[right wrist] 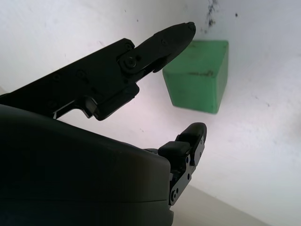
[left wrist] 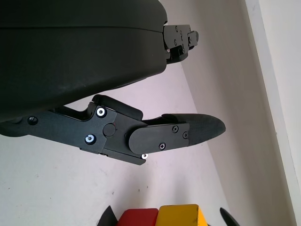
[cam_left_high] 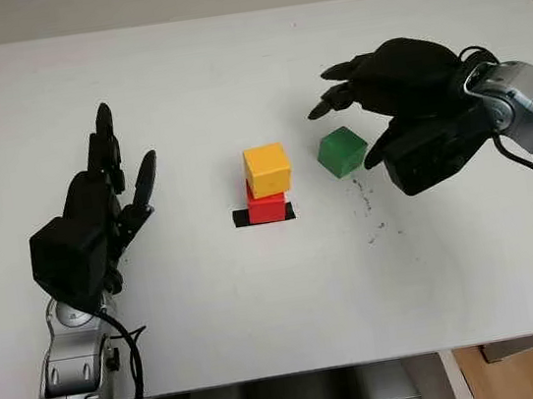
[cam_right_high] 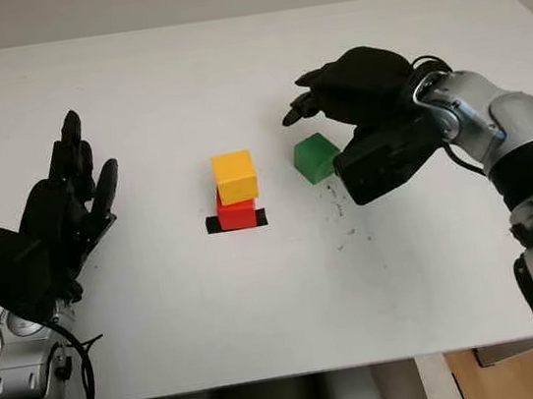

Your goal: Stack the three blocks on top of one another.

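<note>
A yellow block sits on a red block, which stands on a black tape mark at the table's middle. A green block lies on the table just right of that stack. My right hand hovers open over and to the right of the green block, fingers arched past its far side and thumb near its right corner, without touching it. My left hand is open, held upright well left of the stack.
The white table has its far edge against a pale wall and its near edge at the bottom. Small dark specks mark the surface right of the stack.
</note>
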You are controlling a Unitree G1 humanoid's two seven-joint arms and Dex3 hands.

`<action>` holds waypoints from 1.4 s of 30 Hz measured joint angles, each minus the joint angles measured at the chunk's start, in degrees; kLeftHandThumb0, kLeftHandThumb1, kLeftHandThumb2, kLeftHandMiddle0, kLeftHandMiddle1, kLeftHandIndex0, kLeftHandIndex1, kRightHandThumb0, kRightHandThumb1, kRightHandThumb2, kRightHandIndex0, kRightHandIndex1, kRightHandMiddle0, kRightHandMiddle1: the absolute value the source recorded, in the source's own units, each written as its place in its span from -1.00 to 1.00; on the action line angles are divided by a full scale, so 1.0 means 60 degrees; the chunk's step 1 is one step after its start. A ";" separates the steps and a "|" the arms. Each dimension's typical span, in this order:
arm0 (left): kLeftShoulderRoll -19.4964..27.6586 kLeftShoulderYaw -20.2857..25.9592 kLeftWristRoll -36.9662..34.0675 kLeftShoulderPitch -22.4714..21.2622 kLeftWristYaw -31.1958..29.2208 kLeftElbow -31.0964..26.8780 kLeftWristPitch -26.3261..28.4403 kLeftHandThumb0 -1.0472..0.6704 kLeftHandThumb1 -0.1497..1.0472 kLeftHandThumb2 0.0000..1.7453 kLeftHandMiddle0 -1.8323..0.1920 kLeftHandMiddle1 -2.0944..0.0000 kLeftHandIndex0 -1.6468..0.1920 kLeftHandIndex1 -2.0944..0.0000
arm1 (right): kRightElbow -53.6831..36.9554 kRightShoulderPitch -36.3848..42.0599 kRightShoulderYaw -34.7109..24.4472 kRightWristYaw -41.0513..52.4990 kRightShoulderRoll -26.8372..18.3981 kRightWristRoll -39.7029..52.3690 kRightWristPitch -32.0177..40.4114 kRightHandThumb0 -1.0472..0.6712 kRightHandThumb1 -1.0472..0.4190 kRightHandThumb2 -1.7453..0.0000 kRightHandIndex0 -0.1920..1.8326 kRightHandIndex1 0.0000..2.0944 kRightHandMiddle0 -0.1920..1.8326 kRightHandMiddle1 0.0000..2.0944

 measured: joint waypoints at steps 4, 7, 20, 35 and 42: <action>0.0004 0.0000 0.0005 0.0034 -0.0007 -0.0005 0.0003 -0.57 1.00 -0.42 0.95 0.95 0.93 0.95 | 0.0003 0.0001 0.0138 0.0071 0.0000 -0.0102 0.0091 -0.47 -0.66 0.94 -0.62 -0.97 -0.33 -0.76; 0.0004 0.0000 0.0015 0.0074 -0.0002 -0.0004 0.0000 -0.56 1.00 -0.42 0.95 0.95 0.93 0.95 | 0.0003 0.0001 0.0147 0.0092 -0.0001 -0.0139 0.0182 -0.47 -0.66 0.94 -0.62 -0.97 -0.31 -0.76; 0.0003 -0.0004 0.0042 0.0074 0.0018 -0.0009 0.0065 -0.55 1.00 -0.42 0.95 0.95 0.93 0.95 | 0.0915 0.0011 0.0288 -0.1342 0.0241 -0.0129 -0.0338 -0.31 -0.71 0.93 -0.45 -0.93 -0.17 -0.53; 0.0003 -0.0005 0.0043 0.0074 0.0034 -0.0011 0.0066 -0.56 1.00 -0.42 0.95 0.95 0.93 0.95 | 0.1916 -0.0061 0.0538 -0.2707 0.0384 -0.0185 -0.1054 -0.20 -0.82 0.93 -0.31 -0.94 -0.26 0.01; 0.0003 -0.0017 0.0076 0.0074 0.0082 -0.0011 0.0069 -0.56 1.00 -0.42 0.94 0.95 0.92 0.95 | 0.2001 -0.0105 0.0626 -0.2846 0.0383 -0.0190 -0.1181 -0.17 -0.80 0.94 -0.32 -0.95 -0.26 0.04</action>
